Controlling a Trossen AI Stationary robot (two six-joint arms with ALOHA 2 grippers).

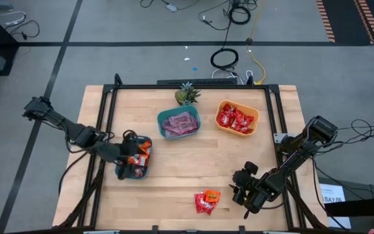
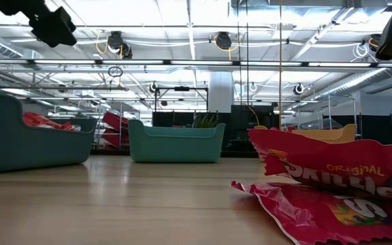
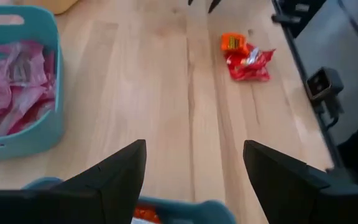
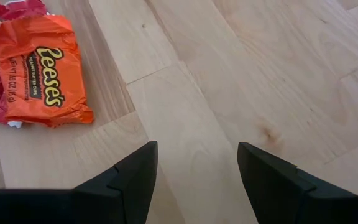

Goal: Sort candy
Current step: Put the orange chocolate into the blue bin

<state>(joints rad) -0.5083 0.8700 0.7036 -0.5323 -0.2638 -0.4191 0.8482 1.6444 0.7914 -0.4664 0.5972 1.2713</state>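
Three loose candies lie near the table's front edge: an orange Reese's pack (image 4: 42,68) and two red Skittles packs (image 1: 203,205), touching each other. My right gripper (image 1: 239,188) (image 4: 197,180) stands open just to their right, above bare wood, touching nothing. My left gripper (image 1: 132,148) (image 3: 194,180) is open above the dark teal bowl (image 1: 123,171) at the left, which holds orange candies (image 3: 145,214). Nothing is between its fingers.
A light teal bowl (image 1: 161,120) of pink candies sits at the table's middle far side, an orange bowl (image 1: 257,117) of red candies to its right. A small green plant (image 1: 186,95) stands behind them. Bare wood lies between the bowls and the loose candies.
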